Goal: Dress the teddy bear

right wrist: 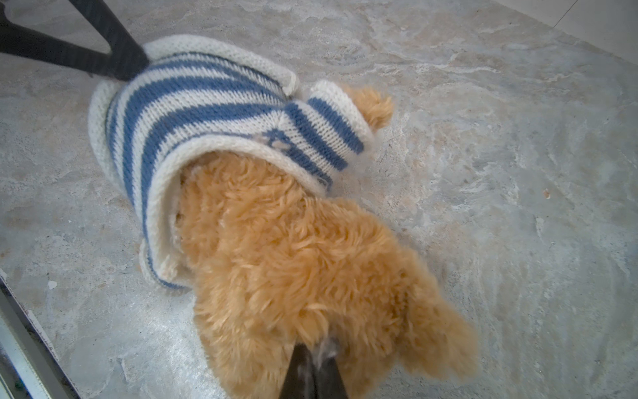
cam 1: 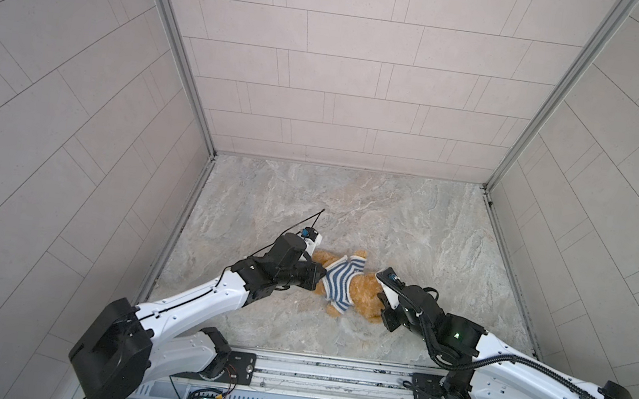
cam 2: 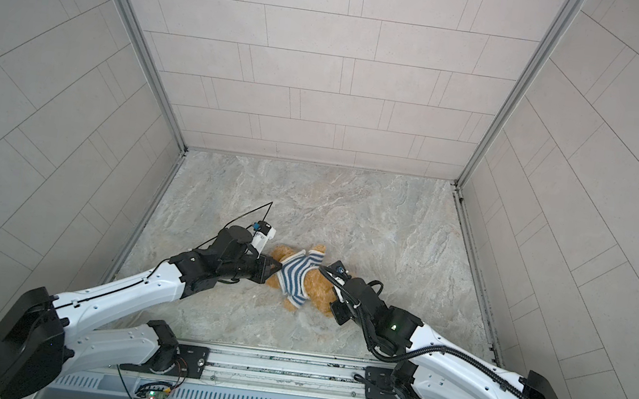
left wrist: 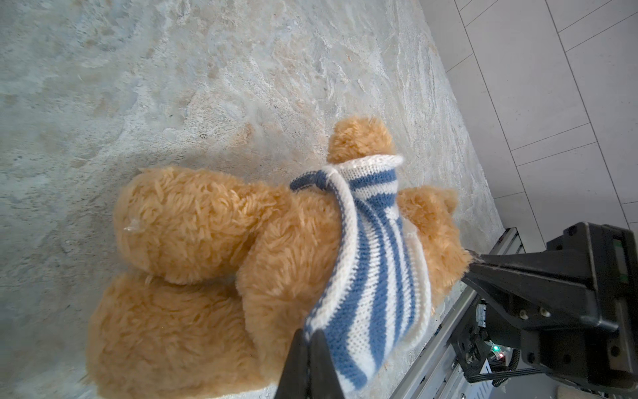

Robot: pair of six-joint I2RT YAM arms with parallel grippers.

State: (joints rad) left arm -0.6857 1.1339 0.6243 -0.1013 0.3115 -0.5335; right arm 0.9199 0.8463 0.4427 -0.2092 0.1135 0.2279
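The teddy bear (cam 1: 366,294) (cam 2: 318,292) lies on the marble floor in both top views, golden and fluffy. A blue-and-white striped shirt (cam 1: 340,283) (cam 2: 297,275) covers its middle, and one paw (right wrist: 373,103) pokes out of a sleeve. My left gripper (cam 1: 320,278) (cam 2: 274,272) (left wrist: 309,336) is shut on the shirt's edge (left wrist: 373,276) at the bear's left end. My right gripper (cam 1: 382,301) (cam 2: 332,298) (right wrist: 316,349) is shut on the fur of the bear (right wrist: 293,259) at its right end. The bear's face is hidden.
Tiled walls close in the floor (cam 1: 410,229) on the left, back and right. A metal rail (cam 1: 328,373) carrying both arm bases runs along the front edge.
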